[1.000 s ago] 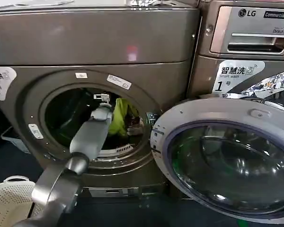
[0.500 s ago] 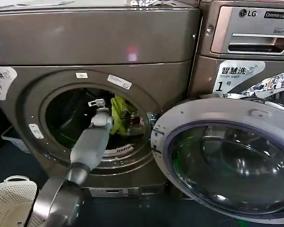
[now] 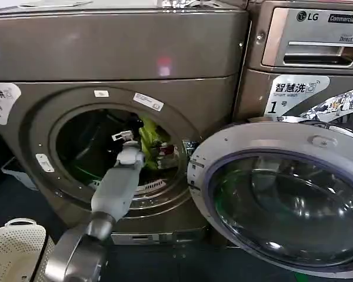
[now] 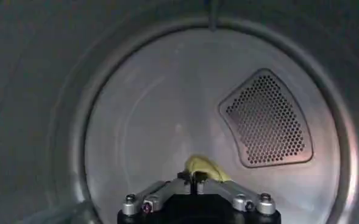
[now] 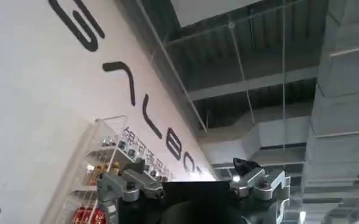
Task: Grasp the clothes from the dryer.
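Left gripper (image 4: 194, 178) inside the dryer (image 3: 117, 53) drum, arm passing through the porthole with open room on all sides of the rim. Jaws clenched on the clothes (image 4: 205, 168): lime-green fabric pinched at the tips; in the head view the green garment hangs just inside the porthole's right edge. Dryer door (image 3: 282, 197) swung wide to the right. Right gripper (image 5: 194, 176) raised toward the ceiling, jaws released, holding nothing. White basket (image 3: 12, 247) on the floor at lower left.

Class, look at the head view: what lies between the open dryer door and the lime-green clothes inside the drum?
In the head view, only the porthole rim of the dryer separates door and clothes.
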Available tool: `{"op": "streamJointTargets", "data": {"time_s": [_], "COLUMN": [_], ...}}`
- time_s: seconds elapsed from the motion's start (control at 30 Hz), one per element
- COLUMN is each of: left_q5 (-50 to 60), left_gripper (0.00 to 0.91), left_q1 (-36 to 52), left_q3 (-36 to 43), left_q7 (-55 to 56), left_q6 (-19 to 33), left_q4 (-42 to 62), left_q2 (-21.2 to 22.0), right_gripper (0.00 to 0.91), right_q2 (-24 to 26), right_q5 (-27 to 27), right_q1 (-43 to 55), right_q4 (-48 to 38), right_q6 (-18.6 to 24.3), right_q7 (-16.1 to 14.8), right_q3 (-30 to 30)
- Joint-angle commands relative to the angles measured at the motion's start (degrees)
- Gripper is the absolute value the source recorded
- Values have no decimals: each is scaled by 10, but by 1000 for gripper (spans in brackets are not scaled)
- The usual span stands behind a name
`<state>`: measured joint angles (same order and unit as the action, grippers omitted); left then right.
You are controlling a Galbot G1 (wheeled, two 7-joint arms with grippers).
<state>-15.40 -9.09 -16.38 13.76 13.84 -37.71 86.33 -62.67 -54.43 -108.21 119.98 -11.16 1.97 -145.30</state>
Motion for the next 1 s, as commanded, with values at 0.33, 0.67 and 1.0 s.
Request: {"op": "streamJointTargets", "data": {"time_s": [0.33,0.67,1.0], "left_q5": [2,4,5], "left_gripper": [0,0,0], "left_q1": [-2,-5,-4], "left_q3": [-1,-2,-3], "left_q7": [10,11,10], "left_q6": [2,3,4], "left_q4": [-11,-10,-8], "left_q2": [1,0,1], "right_gripper": [907,907,907], "right_q2": [3,4,4], "right_q5": [2,2,1], "right_q1": [-2,-1,-1], "right_q4": [-3,-4,-2], "right_q6": [6,8,2], "right_q7": [-1,-2,-6], "right_q3": [-5,-4,-12]}}
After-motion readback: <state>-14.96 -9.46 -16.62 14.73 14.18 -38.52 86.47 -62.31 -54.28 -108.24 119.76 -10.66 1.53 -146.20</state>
